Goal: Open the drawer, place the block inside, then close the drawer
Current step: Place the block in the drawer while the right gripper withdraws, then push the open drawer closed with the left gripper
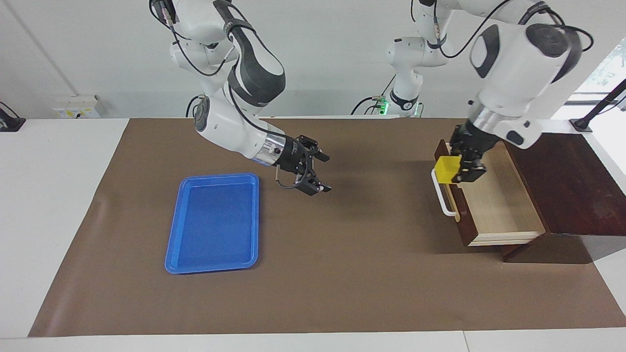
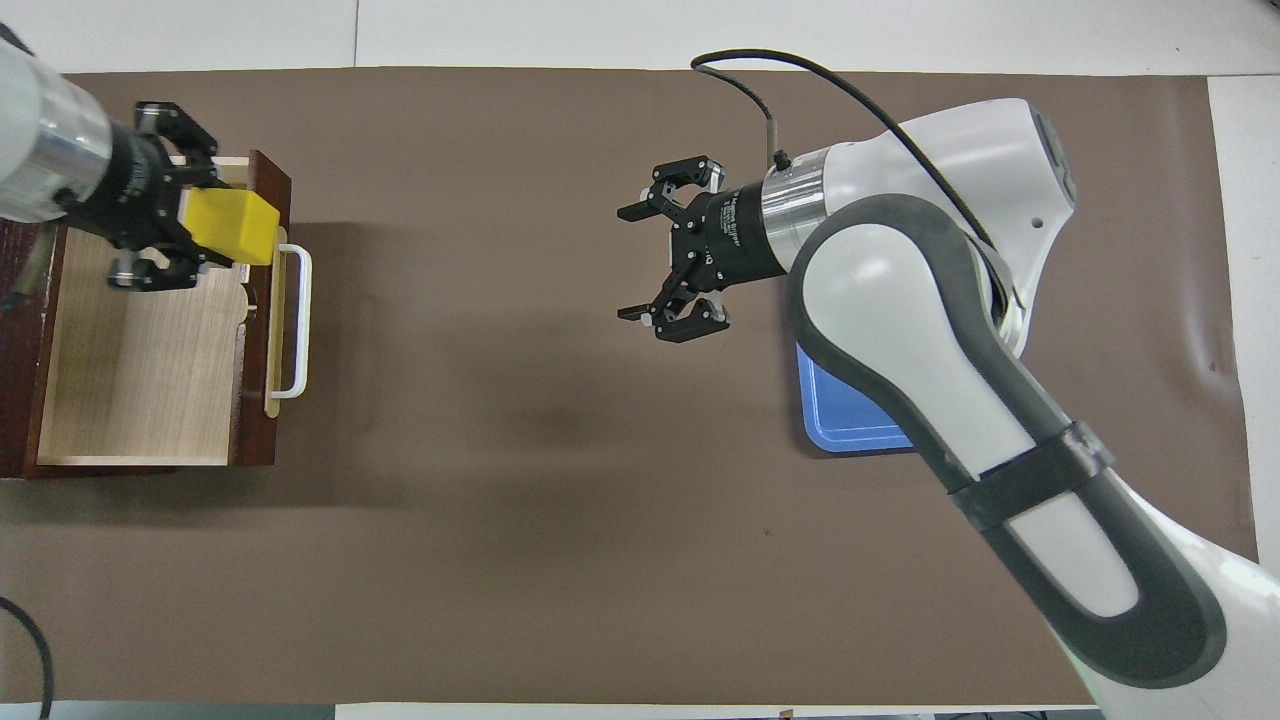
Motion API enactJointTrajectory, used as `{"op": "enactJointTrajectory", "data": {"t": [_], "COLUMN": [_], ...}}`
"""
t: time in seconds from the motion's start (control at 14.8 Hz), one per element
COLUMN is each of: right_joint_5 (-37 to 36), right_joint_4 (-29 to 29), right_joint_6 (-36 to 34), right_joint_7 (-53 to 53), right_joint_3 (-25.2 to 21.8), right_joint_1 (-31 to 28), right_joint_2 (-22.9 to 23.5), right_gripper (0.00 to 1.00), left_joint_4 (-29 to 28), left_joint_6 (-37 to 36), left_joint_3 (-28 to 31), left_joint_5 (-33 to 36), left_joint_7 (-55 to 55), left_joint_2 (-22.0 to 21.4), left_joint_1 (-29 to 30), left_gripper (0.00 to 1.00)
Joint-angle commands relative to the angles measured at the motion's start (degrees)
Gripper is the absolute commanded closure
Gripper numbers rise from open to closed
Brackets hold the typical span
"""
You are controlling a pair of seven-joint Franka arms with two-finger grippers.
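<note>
The drawer [image 1: 499, 205] of the dark brown slanted box stands pulled open at the left arm's end of the table, its pale wood inside bare [image 2: 140, 370]. Its white bar handle [image 1: 442, 198] faces the middle of the table. My left gripper [image 1: 460, 171] is shut on the yellow block [image 1: 447, 169] and holds it in the air over the drawer's front panel. The overhead view shows the block [image 2: 228, 226] between the fingers of the left gripper [image 2: 195, 212]. My right gripper [image 1: 324, 172] is open and empty, raised over the mat beside the blue tray; it also shows in the overhead view [image 2: 632, 263].
A flat blue plastic tray [image 1: 215, 222] lies on the brown mat toward the right arm's end; in the overhead view the right arm hides most of the tray [image 2: 845, 425]. The dark box's slanted top [image 1: 567, 186] rises over the drawer's back part.
</note>
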Motion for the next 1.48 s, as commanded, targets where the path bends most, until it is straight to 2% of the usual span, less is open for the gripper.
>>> {"op": "enactJointTrajectory", "data": {"t": [0.0,0.2,0.4,0.47,0.54,0.61,0.67,0.74,0.88,0.94,1.08,1.28,1.35,1.42], "right_joint_5": [-6.3,-14.3,-27.1,-31.5,-35.2,-38.6,-40.7,-42.5,-45.1,-45.2,-45.3,-49.2,-51.8,-51.8], "right_joint_4": [0.2,0.2,0.2,0.2,0.2,0.1,-0.1,-0.3,-0.3,-0.3,-0.5,-0.5,-3.1,-4.2], "right_joint_6": [-6.1,-13.2,-20.8,-22.3,-23.6,-24.6,-25.1,-25.1,-25.1,-25.1,-26.1,-32.2,-37.1,-35.8], "right_joint_7": [-8.1,-24.0,-43.5,-50.1,-56.5,-63.6,-69.9,-75.9,-85.1,-87.8,-93.1,-94.6,-91.3,-90.9], "right_joint_3": [0.4,0.3,0.3,0.3,0.3,0.3,0.3,0.3,0.3,0.3,0.3,0.4,0.3,0.3], "right_joint_1": [-4.5,-7.9,-10.0,-10.6,-11.1,-12.2,-13.4,-14.8,-17.0,-18.0,-20.7,-21.2,-22.2,-22.2], "right_joint_2": [-2.6,-4.8,-7.3,-8.1,-9.0,-10.0,-10.9,-11.9,-13.2,-13.8,-15.0,-18.2,-21.4,-21.8], "right_gripper": [0.0,0.0,0.0,0.0,0.0,0.0,0.0,0.0,0.0,0.0,0.0,0.0,0.0,0.0], "left_joint_4": [-8.4,-22.9,-30.4,-31.4,-32.0,-31.1,-28.9,-23.9,-12.4,-9.1,-11.0,-21.5,-23.4,-23.1], "left_joint_6": [7.1,19.4,23.5,24.8,25.8,25.4,24.1,18.9,11.0,8.6,8.5,14.2,18.3,18.8], "left_joint_3": [-0.7,-0.7,-0.6,-0.6,-0.6,-0.6,-0.7,-0.9,-1.0,-1.2,-1.1,-1.2,-0.7,-0.7], "left_joint_5": [-0.1,-0.1,-0.1,-0.1,0.0,0.2,0.3,0.3,3.1,5.5,9.4,15.1,17.3,17.4], "left_joint_7": [7.0,7.1,7.2,7.4,7.6,7.2,6.5,4.4,-5.6,-10.5,-15.2,-16.5,-1.9,0.4], "left_joint_2": [-3.4,-8.0,-9.4,-9.4,-9.5,-9.2,-8.9,-8.2,-2.7,-1.0,0.3,-1.1,-1.9,-1.9], "left_joint_1": [6.5,10.0,10.5,11.4,11.4,11.1,10.7,10.3,4.6,1.6,-4.6,-7.9,2.2,4.5], "left_gripper": [1.0,1.0,1.0,0.81,0.23,0.0,0.0,0.0,0.0,0.0,0.0,0.0,0.0,0.0]}}
